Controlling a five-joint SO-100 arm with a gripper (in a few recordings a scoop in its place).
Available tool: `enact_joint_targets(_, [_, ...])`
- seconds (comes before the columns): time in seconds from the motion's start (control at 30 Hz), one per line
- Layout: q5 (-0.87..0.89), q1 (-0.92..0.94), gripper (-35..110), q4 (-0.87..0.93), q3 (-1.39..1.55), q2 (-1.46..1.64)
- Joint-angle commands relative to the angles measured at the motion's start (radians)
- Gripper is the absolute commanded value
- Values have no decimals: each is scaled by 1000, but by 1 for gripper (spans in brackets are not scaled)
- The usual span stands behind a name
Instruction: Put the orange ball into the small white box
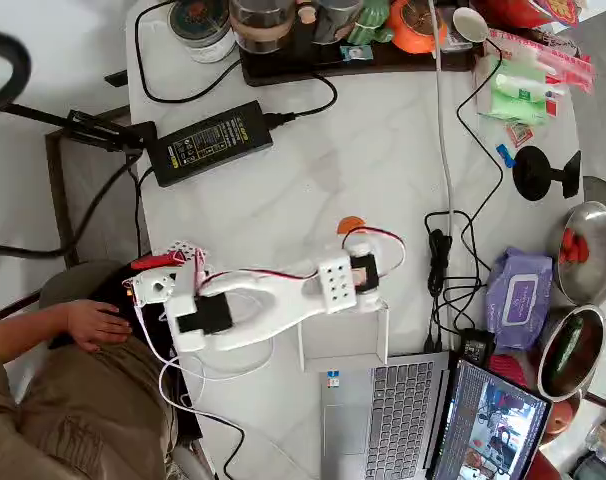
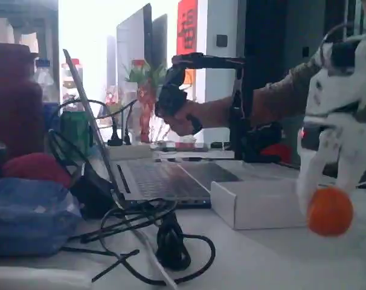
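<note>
The orange ball [image 2: 330,210] hangs a little above the table, held at the tips of my white gripper [image 2: 325,194], which is shut on it. From overhead, the ball [image 1: 351,224] peeks out beyond the gripper [image 1: 353,234], just past the far wall of the small white box [image 1: 343,340]. That box [image 2: 255,204] sits open on the table in front of the laptop, and the ball is beside it, not over it.
A laptop [image 1: 383,420] lies right behind the box. Black cables [image 1: 441,260] and a purple-white wipes pack [image 1: 518,297] sit to the right, a black power brick [image 1: 208,142] far left. A person's hand [image 1: 93,325] rests by the arm's base.
</note>
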Motion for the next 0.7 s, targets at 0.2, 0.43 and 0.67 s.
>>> enact_joint_targets(0.2, [9,11,5,55,-23,110])
enact_joint_targets(0.43, [21,11,5,58,-17,192])
enact_joint_targets(0.67, [21,40,5,123,-28,206])
